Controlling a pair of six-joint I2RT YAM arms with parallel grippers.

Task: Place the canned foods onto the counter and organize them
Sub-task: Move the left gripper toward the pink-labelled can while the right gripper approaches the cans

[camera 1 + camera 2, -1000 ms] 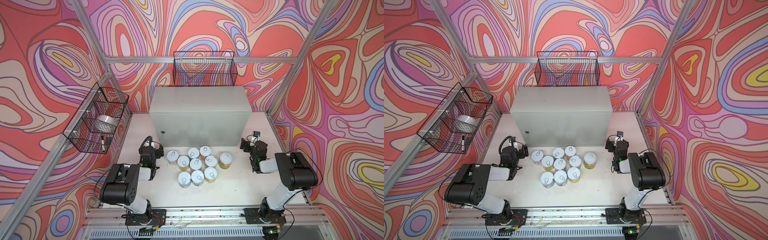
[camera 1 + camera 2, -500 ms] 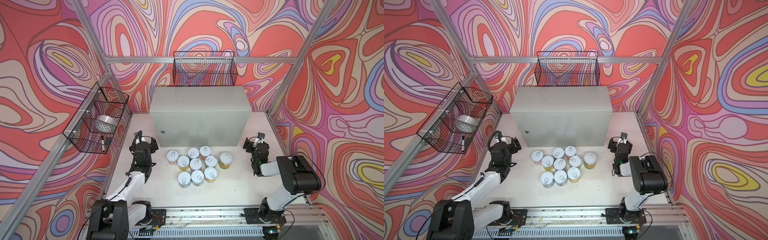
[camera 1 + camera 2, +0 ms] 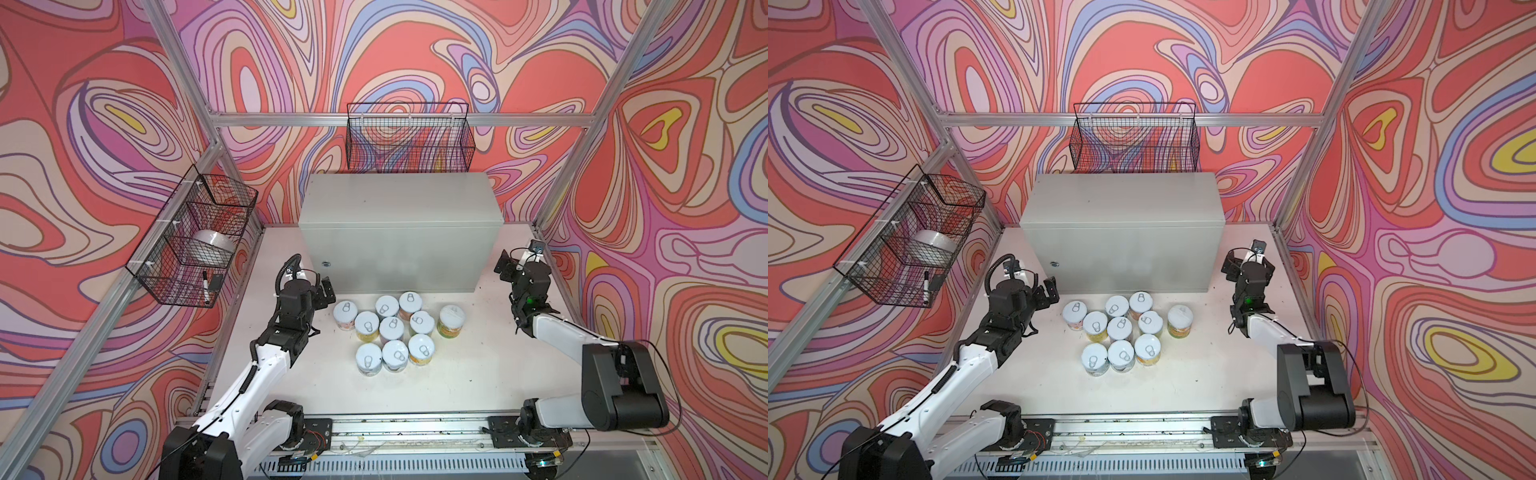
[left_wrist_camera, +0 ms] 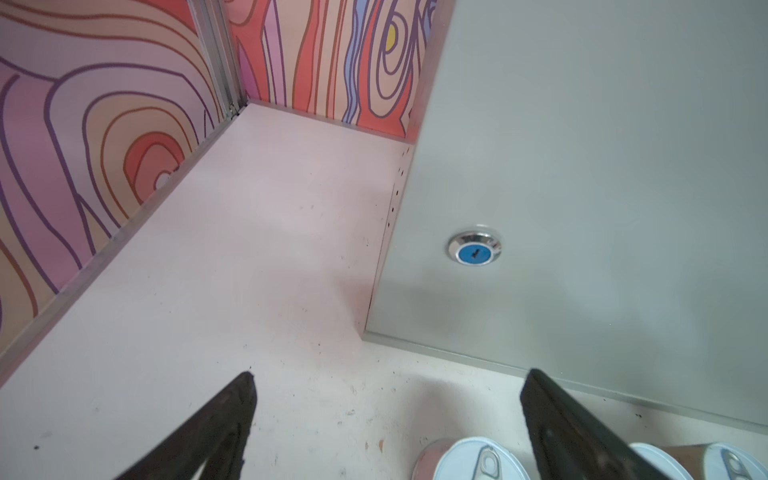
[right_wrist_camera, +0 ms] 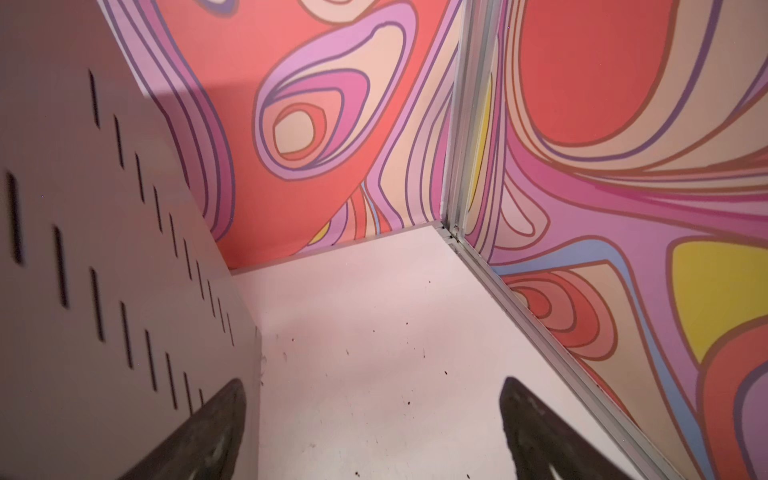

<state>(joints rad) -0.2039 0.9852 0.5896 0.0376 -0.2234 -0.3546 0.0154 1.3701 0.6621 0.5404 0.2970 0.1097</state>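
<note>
In both top views ten cans (image 3: 392, 328) (image 3: 1119, 328) stand upright in a tight cluster at mid-frame on the white surface (image 3: 457, 382) (image 3: 1183, 382), just in front of the grey cabinet (image 3: 399, 232) (image 3: 1121, 232). The plain-capped can (image 3: 451, 318) stands slightly apart at the cluster's right. The left gripper (image 3: 328, 287) (image 3: 1048, 291), left of centre, is beside the cabinet's lower left corner and near the leftmost can, jaws wide and holding nothing. The right gripper (image 3: 503, 268) (image 3: 1229, 266), at the right, is beside the cabinet's right end, well apart from the cans, also wide and holding nothing. A wire basket (image 3: 166, 286) on the left wall holds a tape roll (image 3: 214, 243)

In the left wrist view the left gripper (image 4: 390, 374) is spread wide over the surface (image 4: 249, 249), with the cabinet (image 4: 602, 166) and its round blue lock (image 4: 474, 248) ahead and three can lids (image 4: 478, 459) by one finger

In the right wrist view the right gripper (image 5: 372, 381) is spread wide over the surface (image 5: 374, 311), the cabinet's slotted side (image 5: 104, 208) just beside one finger
</note>
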